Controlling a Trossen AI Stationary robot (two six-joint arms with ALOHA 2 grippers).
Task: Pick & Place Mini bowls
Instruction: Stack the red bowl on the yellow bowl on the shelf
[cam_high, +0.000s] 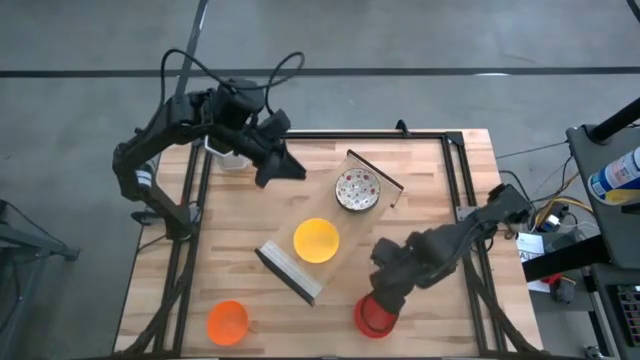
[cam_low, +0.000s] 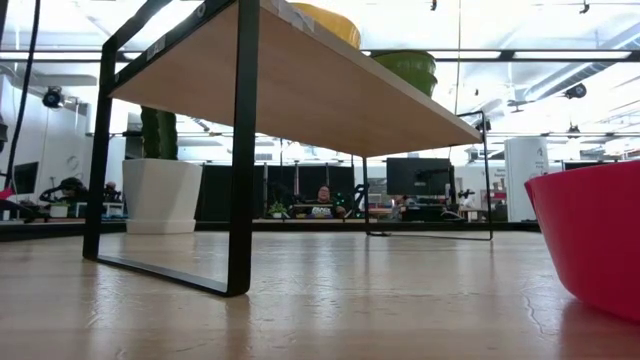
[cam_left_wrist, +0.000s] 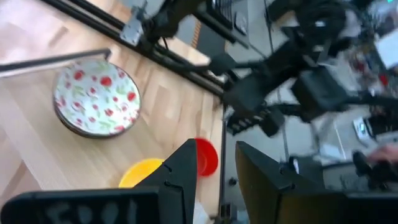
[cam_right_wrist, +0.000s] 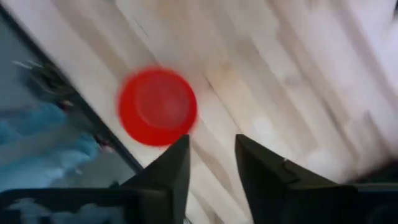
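The right gripper (cam_high: 385, 290) hangs high above the red bowl (cam_high: 374, 317), near the front edge of the table (cam_high: 440, 190). Its two dark fingers (cam_right_wrist: 171, 171) stand a little apart and hold nothing. The red bowl sits flat on the wood, free of the fingers. The right arm reaches in from the right side of the table, bent, with its wrist pointing down toward the front.

The left gripper (cam_high: 283, 165) is up in the air at the far left part of the table. Its fingers (cam_left_wrist: 186, 168) are also apart with nothing between them. The left arm bends like an elbow from the far left corner and points toward the middle.

A small shelf (cam_high: 300, 272) stands in the middle of the table. The yellow bowl (cam_high: 316, 240) sits on top of it. The speckled bowl (cam_high: 357, 190) sits on the shelf's far end, right of the left gripper. The orange bowl (cam_high: 227, 322) sits on the table at the front left, well apart from both grippers. A white pot (cam_high: 232, 160) stands at the far left, partly hidden under the left arm.
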